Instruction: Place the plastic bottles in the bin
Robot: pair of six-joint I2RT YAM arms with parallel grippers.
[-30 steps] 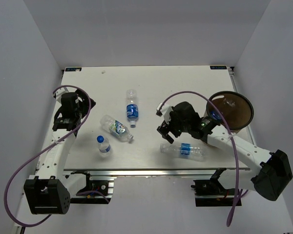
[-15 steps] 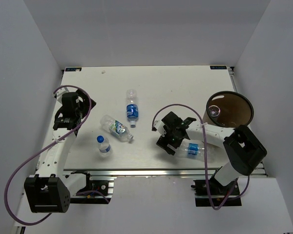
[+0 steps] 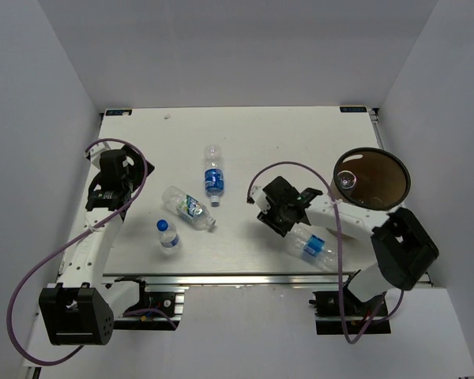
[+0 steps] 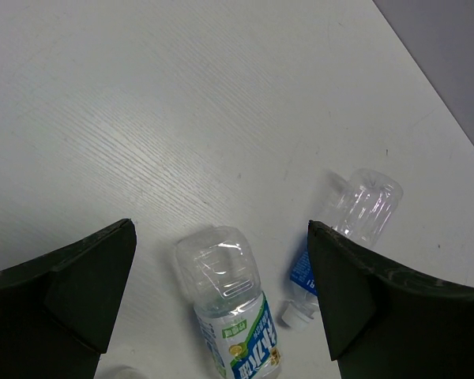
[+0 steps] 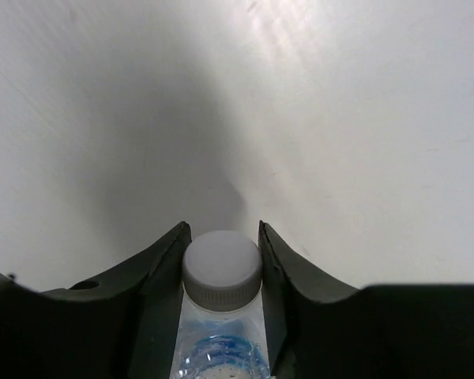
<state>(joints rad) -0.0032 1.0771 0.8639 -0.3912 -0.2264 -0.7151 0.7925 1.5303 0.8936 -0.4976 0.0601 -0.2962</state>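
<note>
Bottles on the counter: four. Three loose bottles [image 3: 188, 207] lie over by the left arm, and the grabbed bottle [image 3: 312, 245] is near the front edge on the right, not far from the bin [image 3: 372, 150] but still outside it.
Bin: sits at the right edge of the counter [image 3: 300, 134]. A clear bottle end [image 3: 345, 180] shows inside, so I'd guess one's already in there.
What changed: a second ago the right arm was up over that bottle, which lay flat across. Half a second ago it dropped onto it, and now the bottle's swung to a diagonal.
Right fingers [image 5: 162, 272]: pinched narrow on the neck, white cap [image 5: 221, 264] poking out between them.
Meaning for the task: looks like the grasp is made, so lifting and carrying to the bin should be next. Can't tell if it's off the counter yet.
Left fingers [image 4: 71, 292]: spread wide, holding nothing, hovering over two of the loose ones.
Labels: blue-and-white, a bit of green on one. Print's too blurry to read, so no brand I can make out.
</note>
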